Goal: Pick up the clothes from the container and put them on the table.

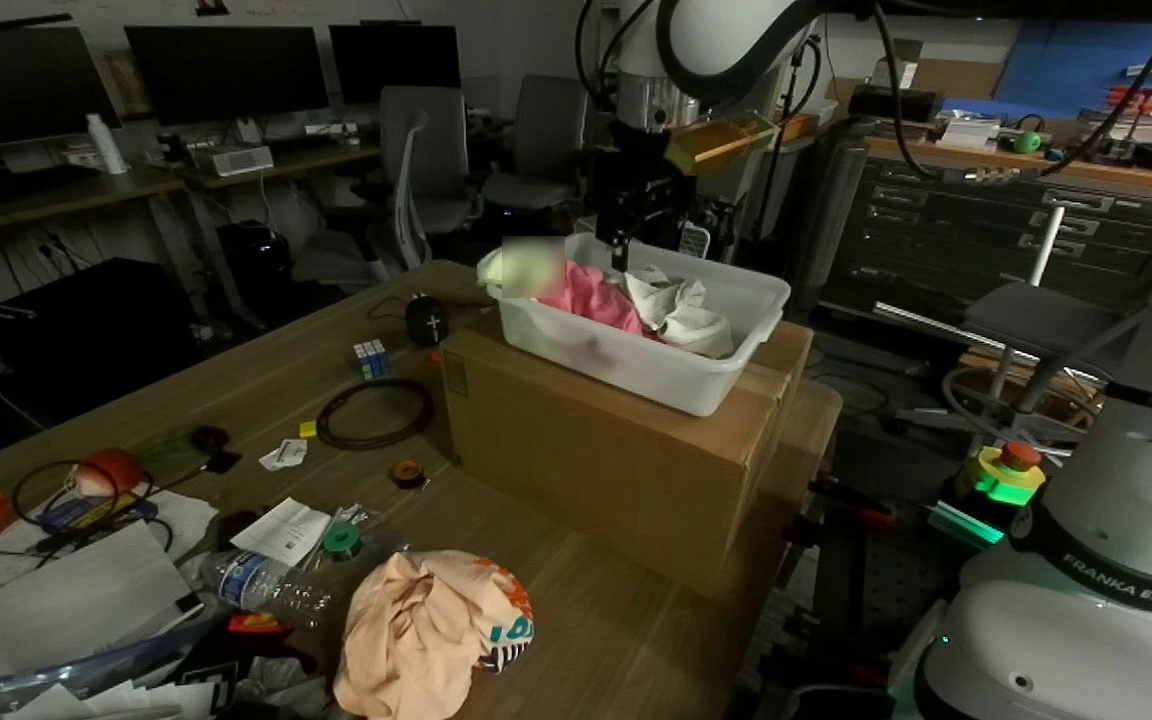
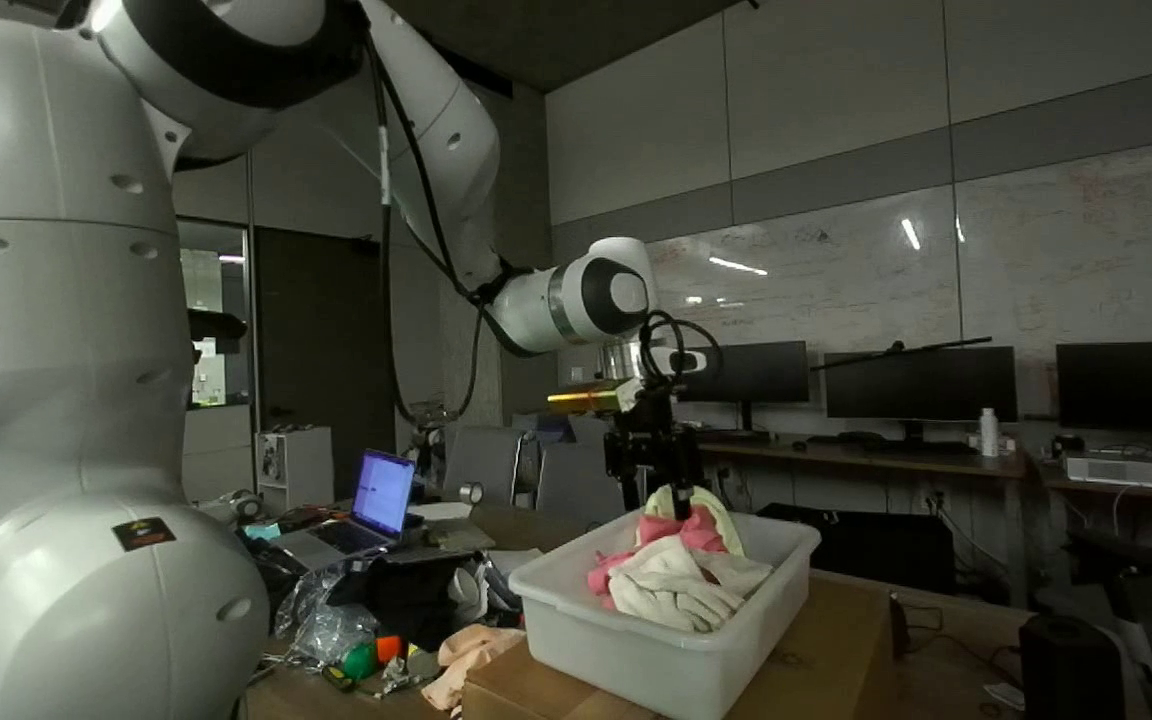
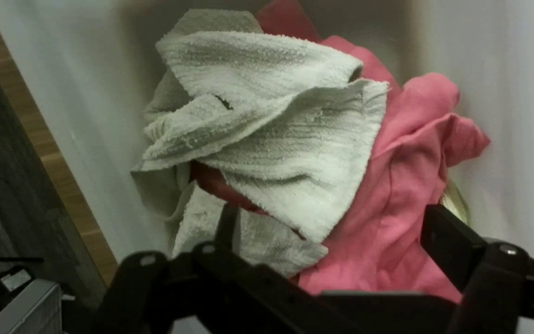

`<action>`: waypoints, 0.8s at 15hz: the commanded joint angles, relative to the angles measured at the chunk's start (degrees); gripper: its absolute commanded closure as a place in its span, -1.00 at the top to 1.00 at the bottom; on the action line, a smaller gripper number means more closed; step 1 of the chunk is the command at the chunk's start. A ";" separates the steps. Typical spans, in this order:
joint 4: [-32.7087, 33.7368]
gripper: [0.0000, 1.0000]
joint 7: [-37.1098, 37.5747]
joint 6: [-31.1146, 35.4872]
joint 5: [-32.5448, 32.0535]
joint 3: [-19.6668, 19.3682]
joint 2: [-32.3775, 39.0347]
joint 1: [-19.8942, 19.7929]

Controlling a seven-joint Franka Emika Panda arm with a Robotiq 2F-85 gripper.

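The white container point(image 1: 626, 365) rests on a cardboard box in both exterior views. Inside it lie a white towel-like cloth point(image 3: 267, 125) and a pink garment point(image 3: 410, 176). A pale yellow-green garment point(image 1: 526, 270) hangs over the container's rim at one end; only a sliver shows in the wrist view. A peach-beige garment with a coloured print point(image 1: 426, 630) lies crumpled on the wooden table point(image 1: 616, 650). My gripper point(image 3: 332, 208) points down into the container with jaws wide apart, above the pink garment and the white cloth's edge. Nothing is gripped; whether a fingertip touches fabric I cannot tell.
The tall cardboard box point(image 1: 596, 470) raises the container above the table. Around it are a black cable coil point(image 1: 376, 412), a puzzle cube point(image 1: 371, 358), a dark speaker point(image 1: 427, 320), a plastic bottle point(image 1: 271, 588) and papers. A laptop point(image 2: 381, 495) stands beyond clutter.
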 commanded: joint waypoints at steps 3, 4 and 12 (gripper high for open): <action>-2.46 1.00 -1.80 1.95 4.25 -1.59 2.71 -1.02; -3.07 1.00 -1.70 2.18 4.23 -1.72 3.01 -1.13; -6.23 1.00 -1.09 8.91 2.35 -2.46 5.49 -1.49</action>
